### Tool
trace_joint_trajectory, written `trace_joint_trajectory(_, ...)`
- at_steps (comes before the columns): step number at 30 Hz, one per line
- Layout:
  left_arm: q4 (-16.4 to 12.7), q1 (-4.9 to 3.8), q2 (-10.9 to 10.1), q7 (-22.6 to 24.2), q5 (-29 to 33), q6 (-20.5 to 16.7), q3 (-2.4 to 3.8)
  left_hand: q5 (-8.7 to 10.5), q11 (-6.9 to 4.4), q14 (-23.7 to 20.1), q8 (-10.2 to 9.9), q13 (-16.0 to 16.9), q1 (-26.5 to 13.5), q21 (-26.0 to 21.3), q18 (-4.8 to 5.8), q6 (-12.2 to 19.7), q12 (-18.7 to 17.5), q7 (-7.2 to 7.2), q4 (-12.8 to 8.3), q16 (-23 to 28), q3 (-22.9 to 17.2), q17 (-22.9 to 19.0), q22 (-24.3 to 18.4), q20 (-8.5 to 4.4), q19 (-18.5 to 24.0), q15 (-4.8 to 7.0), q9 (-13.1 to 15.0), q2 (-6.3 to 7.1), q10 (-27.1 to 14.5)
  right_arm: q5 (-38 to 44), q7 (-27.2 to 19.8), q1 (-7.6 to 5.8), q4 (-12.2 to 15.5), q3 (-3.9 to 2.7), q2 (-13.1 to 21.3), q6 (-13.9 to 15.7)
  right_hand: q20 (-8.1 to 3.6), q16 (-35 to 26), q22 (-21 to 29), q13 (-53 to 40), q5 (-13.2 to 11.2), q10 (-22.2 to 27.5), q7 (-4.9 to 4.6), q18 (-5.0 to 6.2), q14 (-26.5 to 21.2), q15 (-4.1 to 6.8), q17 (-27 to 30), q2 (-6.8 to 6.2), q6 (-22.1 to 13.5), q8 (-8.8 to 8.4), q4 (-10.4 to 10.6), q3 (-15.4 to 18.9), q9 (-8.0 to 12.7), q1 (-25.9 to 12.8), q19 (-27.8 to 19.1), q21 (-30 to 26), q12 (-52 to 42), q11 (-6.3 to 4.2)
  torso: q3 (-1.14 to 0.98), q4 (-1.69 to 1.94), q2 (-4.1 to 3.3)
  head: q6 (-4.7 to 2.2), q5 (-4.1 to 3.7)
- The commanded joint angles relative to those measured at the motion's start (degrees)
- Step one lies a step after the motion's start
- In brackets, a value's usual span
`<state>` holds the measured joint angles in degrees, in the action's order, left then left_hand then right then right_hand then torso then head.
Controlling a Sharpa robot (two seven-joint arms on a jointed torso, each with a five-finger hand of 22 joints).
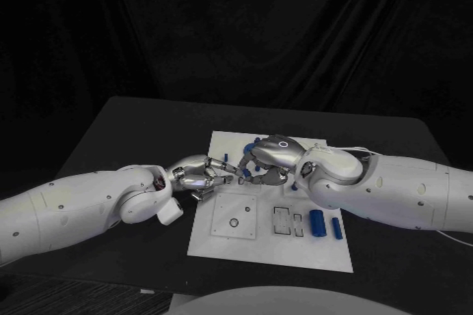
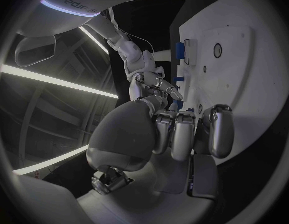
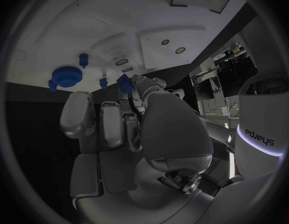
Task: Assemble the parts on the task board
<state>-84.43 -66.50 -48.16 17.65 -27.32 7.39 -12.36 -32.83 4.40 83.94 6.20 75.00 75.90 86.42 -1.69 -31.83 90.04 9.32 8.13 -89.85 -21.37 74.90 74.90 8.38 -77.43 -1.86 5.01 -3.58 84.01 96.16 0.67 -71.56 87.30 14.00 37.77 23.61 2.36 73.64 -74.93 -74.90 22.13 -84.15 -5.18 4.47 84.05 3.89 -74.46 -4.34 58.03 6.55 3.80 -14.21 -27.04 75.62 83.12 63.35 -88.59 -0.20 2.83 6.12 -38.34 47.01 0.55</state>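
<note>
The right hand [image 1: 268,159] is over the far middle of the task board [image 1: 236,243], fingers curled down; the right wrist view shows a small blue part [image 3: 125,82] at its fingertips [image 3: 139,82], apparently pinched, though the contact itself is partly hidden by the hand's own bulk. The left hand [image 1: 202,174] is at the board's left edge with its fingers reaching toward the right hand's; in the left wrist view its fingers [image 2: 182,134] lie side by side, bent over the board's rim, and whether they hold anything cannot be told. From the head camera the spot where the two hands meet is covered by fingers, so what lies beneath is hidden. Near the right forearm, two blue cylinders [image 1: 317,222] lie side by side on the board's right part, beside pale rectangular slots [image 1: 282,221]. A raised square panel [image 1: 236,216] with a small ring sits on the near-left part. The right wrist view also shows a blue round knob [image 3: 68,76] and small blue pegs [image 3: 83,60] standing on the board. The near part of the board lies uncovered, and the black table [image 1: 118,134] extends around it on all sides.
</note>
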Motion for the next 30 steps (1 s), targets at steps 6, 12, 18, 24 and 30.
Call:
trace_joint_trajectory(6,0.4,0.07,0.0,-0.6,0.2,0.9,0.04,-0.03,0.34,6.1,0.0,15.0,-0.6,-0.2,-0.90,-0.3,0.0,0.14,-0.2,-0.2,-0.2,15.1,7.0,0.11,0.4,-0.54,0.1,0.04,6.0,0.3,0.8,0.12,0.1,-0.04,0.0,0.6,-0.07,-0.4,-8.8,-13.6,-0.4,-4.6,0.49,0.25,2.8,0.02,0.1,0.18,0.2,-0.07,0.3,0.0,0.1,-0.2,-0.1,-0.3,0.4,0.13,0.02,0.00,-0.03,-0.14,-0.27)
trace_joint_trajectory(12,0.9,0.08,0.5,-1.0,0.2,1.2,0.04,-0.01,0.39,6.1,0.0,15.0,-0.6,-0.3,-0.93,-0.4,0.0,0.19,-0.3,-0.2,-0.2,15.1,6.9,0.14,0.6,-0.58,0.1,0.07,6.0,0.3,0.7,0.12,0.1,-0.04,0.0,0.7,-0.05,-0.4,-8.8,-13.6,-0.6,-4.7,0.45,0.26,2.8,0.00,0.1,0.18,0.2,-0.13,0.3,0.0,0.2,-0.3,-0.1,-0.3,0.4,0.15,0.02,0.00,-0.03,-0.15,-0.22)
trace_joint_trajectory(18,1.2,0.11,1.1,-1.3,0.2,1.7,0.04,-0.02,0.45,6.1,-0.1,15.0,-0.6,-0.3,-0.96,-0.2,0.0,0.26,-0.3,-0.2,-0.3,15.1,6.8,0.18,0.8,-0.64,0.0,0.06,6.0,0.3,0.7,0.12,0.0,-0.04,-0.1,0.6,-0.05,-0.4,-8.8,-13.6,-0.6,-4.7,0.45,0.26,2.8,0.00,0.1,0.18,0.2,-0.13,0.3,0.0,0.2,-0.3,-0.1,-0.3,0.4,0.15,0.03,0.00,-0.03,-0.12,-0.23)
trace_joint_trajectory(24,1.4,0.13,1.2,-1.5,0.2,2.1,0.04,-0.03,0.50,6.1,-0.1,15.0,-0.7,-0.4,-0.97,-0.3,0.0,0.31,-0.3,-0.2,-0.4,15.1,6.8,0.21,0.9,-0.68,0.1,0.03,6.0,0.3,0.9,0.12,-0.1,-0.04,-0.1,0.3,-0.05,-0.4,-8.8,-13.6,-0.6,-4.7,0.45,0.26,2.8,0.00,0.1,0.18,0.2,-0.13,0.3,0.0,0.2,-0.3,-0.1,-0.3,0.4,0.15,0.02,-0.01,-0.03,0.00,-0.27)
trace_joint_trajectory(30,1.3,0.14,1.4,-1.6,0.2,2.4,0.04,-0.03,0.50,6.1,-0.1,15.0,-0.7,-0.4,-0.97,-0.3,0.0,0.31,-0.3,-0.2,-0.4,15.1,6.8,0.21,0.9,-0.68,0.1,0.03,6.0,0.3,1.0,0.12,-0.2,-0.04,-0.1,0.2,-0.04,-0.4,-8.7,-13.6,-0.7,-4.6,0.44,0.28,2.8,-0.01,0.1,0.20,0.2,-0.20,0.4,0.0,0.3,-0.3,-0.2,-0.4,0.4,0.17,0.01,0.02,-0.04,0.07,-0.26)
